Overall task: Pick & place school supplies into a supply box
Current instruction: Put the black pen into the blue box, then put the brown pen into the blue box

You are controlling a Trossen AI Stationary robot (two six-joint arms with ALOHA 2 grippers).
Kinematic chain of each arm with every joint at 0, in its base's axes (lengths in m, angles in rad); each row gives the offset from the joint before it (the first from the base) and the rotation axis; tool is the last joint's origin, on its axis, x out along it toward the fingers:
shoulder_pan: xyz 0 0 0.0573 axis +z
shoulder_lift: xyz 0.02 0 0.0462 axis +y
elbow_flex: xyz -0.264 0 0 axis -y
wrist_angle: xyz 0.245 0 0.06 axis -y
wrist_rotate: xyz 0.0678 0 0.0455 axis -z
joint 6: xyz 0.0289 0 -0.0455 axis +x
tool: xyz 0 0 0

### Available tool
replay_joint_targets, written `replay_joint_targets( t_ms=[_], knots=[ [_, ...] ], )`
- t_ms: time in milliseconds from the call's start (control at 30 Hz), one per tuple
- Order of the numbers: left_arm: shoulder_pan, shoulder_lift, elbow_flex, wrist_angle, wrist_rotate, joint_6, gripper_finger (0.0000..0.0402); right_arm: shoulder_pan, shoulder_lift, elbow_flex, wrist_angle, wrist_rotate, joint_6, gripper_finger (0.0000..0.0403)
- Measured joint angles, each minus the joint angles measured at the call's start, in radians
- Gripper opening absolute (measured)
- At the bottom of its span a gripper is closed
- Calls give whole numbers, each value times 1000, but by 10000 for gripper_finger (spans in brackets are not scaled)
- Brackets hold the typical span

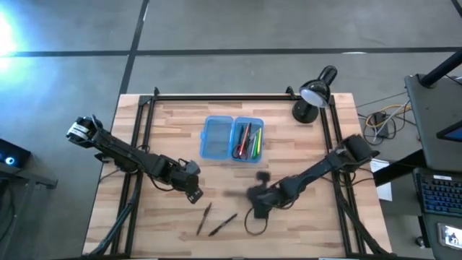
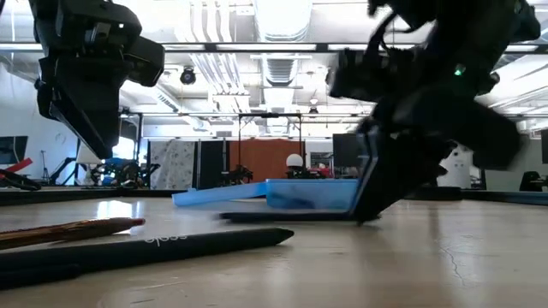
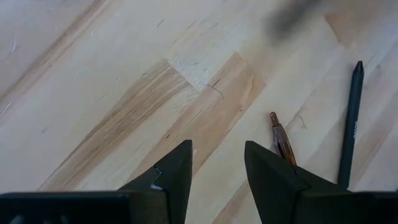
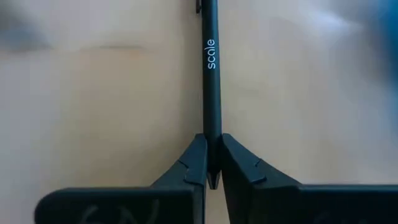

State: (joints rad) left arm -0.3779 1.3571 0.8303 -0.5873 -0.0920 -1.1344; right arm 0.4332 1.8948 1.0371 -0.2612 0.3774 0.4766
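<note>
- Right claw [image 4: 212, 167]: closed on a black pen [image 4: 210, 74], held low over the worktop [image 1: 303, 217], in front of the box [image 1: 232, 137].
- Left claw [image 3: 217, 168]: narrowly parted, empty, above bare wood.
- Box: open, holding coloured pens [image 1: 247, 140].
- A brown pen [image 1: 206, 217] and a second black pen [image 1: 223, 224] are seen lying near the front edge.

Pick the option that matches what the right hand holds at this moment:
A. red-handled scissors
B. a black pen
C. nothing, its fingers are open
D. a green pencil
B. In the right wrist view the right hand is shut on a black pen with pale lettering, whose shaft runs straight out from between its fingers over the table.
</note>
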Motion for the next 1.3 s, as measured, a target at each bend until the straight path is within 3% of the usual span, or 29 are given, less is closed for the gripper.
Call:
replay_joint_targets(
  t_ms=[300, 467, 533, 667, 933, 1033, 1300],
  knots=[
    [0, 0, 0, 12, -51, -63, 130, -44, -366, -143, -221, 304, 805, 14],
    [0, 0, -1, 21, -72, -108, 130, -195, -408, -222, -163, 287, 1044, 13],
    [0, 1, -1, 22, -72, -109, 130, -273, -406, -263, -44, 233, 1039, 13],
    [0, 4, -1, 28, -68, -126, 130, -379, -371, -319, 218, 110, 847, 13],
    [0, 5, -2, 32, -63, -185, 130, -471, -290, -301, 244, -48, 742, 22],
    [0, 5, -2, 37, -58, -205, 130, -474, -279, -277, 251, -62, 714, 54],
    [-8, 5, -2, 67, -44, -290, 131, -476, -310, -256, 216, -73, 644, 191]
  ],
)
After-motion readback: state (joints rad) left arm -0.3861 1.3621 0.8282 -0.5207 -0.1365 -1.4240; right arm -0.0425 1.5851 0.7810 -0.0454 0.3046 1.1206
